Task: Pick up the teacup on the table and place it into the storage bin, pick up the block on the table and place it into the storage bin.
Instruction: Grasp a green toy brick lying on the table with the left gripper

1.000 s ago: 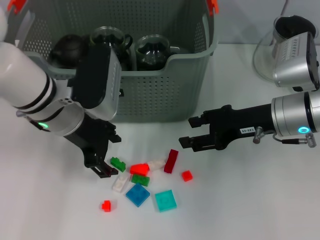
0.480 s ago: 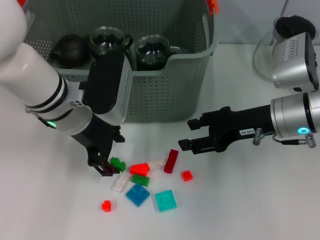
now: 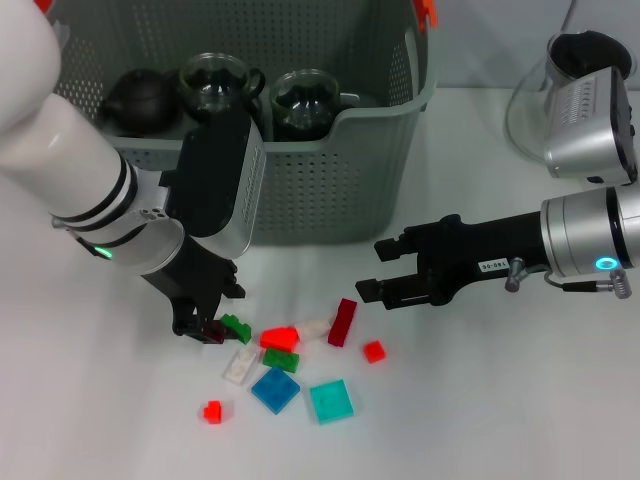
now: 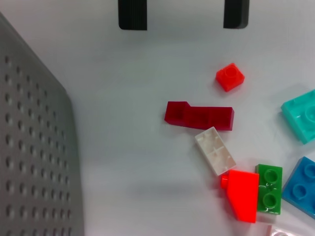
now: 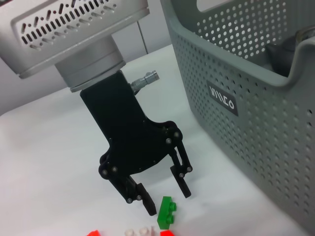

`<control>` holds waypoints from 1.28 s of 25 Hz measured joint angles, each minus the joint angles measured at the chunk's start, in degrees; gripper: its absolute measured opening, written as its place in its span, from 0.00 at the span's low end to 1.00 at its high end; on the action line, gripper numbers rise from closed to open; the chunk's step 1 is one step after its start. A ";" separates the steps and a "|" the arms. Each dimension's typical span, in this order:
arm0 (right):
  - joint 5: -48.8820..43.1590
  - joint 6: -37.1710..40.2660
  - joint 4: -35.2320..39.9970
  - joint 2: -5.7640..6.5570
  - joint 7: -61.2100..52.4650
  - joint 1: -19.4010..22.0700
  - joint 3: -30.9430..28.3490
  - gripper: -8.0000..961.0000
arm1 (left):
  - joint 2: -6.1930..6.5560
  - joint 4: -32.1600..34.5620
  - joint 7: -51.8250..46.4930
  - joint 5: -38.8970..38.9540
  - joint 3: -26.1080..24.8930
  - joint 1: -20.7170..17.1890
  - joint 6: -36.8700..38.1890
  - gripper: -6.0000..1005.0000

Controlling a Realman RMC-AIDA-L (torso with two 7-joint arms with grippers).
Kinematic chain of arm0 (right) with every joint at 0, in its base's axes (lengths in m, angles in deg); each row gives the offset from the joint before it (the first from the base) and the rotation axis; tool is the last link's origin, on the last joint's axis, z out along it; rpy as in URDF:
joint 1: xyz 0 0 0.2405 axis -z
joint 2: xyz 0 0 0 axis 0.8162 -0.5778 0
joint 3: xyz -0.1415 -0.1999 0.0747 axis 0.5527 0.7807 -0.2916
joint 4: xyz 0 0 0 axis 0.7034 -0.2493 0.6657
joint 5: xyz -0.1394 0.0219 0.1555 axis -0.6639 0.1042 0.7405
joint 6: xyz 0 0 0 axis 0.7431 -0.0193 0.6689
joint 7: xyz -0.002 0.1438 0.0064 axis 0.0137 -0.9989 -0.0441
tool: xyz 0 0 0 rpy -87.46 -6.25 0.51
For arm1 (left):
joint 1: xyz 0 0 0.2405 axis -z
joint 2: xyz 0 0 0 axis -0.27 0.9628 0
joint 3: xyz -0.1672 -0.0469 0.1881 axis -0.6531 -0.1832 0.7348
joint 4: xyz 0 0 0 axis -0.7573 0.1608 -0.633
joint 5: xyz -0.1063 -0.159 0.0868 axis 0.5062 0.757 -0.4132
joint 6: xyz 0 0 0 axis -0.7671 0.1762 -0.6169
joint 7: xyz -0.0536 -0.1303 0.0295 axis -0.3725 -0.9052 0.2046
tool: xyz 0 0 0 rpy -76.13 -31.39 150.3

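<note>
Left tool (image 3: 212,331), open, is holding still beside the green block (image 3: 236,327), at the pile's 9 o'clock: grasp imminent. Right tool (image 3: 372,268) hovers open.

The left gripper (image 3: 203,329) is hovering low over the desk (image 3: 120,420), its fingertips just beside a small green block (image 3: 236,327) at the edge of a block cluster. The right gripper (image 3: 378,268) is pointing toward the cluster with fingers apart, in front of the storage bin (image 3: 330,180), which is holding dark teapots.
</note>
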 joint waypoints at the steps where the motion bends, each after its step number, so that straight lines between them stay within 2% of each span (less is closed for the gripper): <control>1: 0.01 0.00 0.00 -0.04 0.00 0.03 0.00 0.75 | 0.00 0.01 0.24 0.00 0.10 0.00 -0.10 0.56; 4: 0.03 0.00 0.00 -0.10 0.00 0.19 -0.03 0.74 | 0.00 -0.04 0.47 0.00 0.43 -0.03 -0.20 0.47; 28: 0.04 -0.02 0.00 -0.09 0.37 0.55 -0.26 0.74 | -0.34 -2.13 0.51 0.00 0.89 0.38 -1.07 0.47; 32: 0.04 -0.06 0.00 -0.10 0.50 0.65 -0.26 0.74 | -0.36 -2.65 0.29 0.00 0.93 0.52 -1.13 0.40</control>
